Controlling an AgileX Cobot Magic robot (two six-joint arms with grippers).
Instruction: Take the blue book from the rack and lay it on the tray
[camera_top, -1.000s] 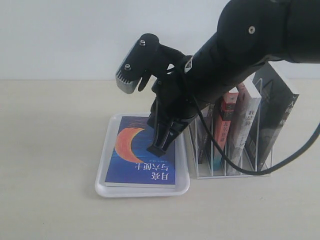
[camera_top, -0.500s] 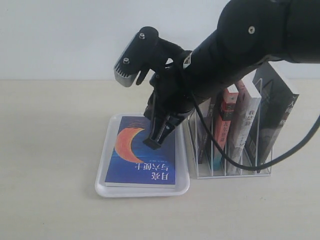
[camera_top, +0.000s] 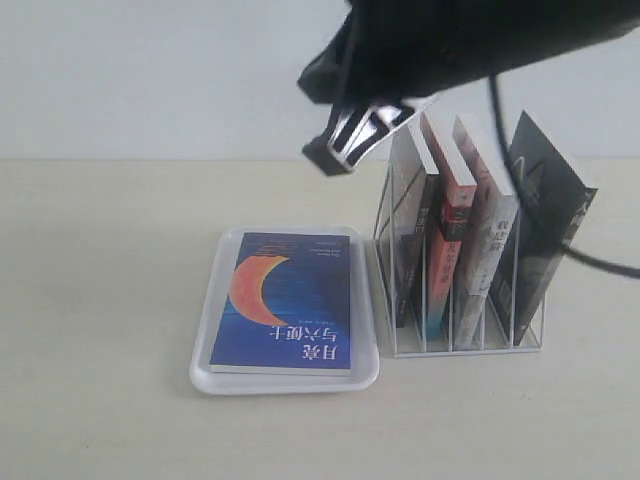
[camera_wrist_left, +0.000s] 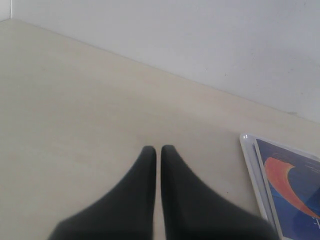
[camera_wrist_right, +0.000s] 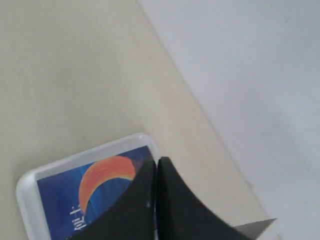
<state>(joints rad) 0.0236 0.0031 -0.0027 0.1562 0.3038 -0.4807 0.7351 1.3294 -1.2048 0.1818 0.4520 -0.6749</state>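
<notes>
The blue book (camera_top: 284, 300) with its orange crescent lies flat, cover up, inside the white tray (camera_top: 204, 340). My right gripper (camera_top: 332, 158) hangs high above the tray's far right corner, shut and empty, well clear of the book. The right wrist view looks down past the shut right gripper (camera_wrist_right: 156, 162) at the blue book (camera_wrist_right: 75, 197) in the tray (camera_wrist_right: 25, 182). My left gripper (camera_wrist_left: 157, 150) is shut and empty over bare table, with the tray (camera_wrist_left: 250, 160) and the blue book (camera_wrist_left: 295, 190) off to one side. The white wire rack (camera_top: 465, 345) stands right of the tray.
The rack holds several upright books: a dark one (camera_top: 412, 250), a red-spined one (camera_top: 450, 240), a pale white-spined one (camera_top: 485, 240) and a black one (camera_top: 545, 210). A pale wall backs the beige table (camera_top: 100, 280).
My right gripper has risen from well above the book's cover to high above the tray's far corner. The book stays flat in the tray.
</notes>
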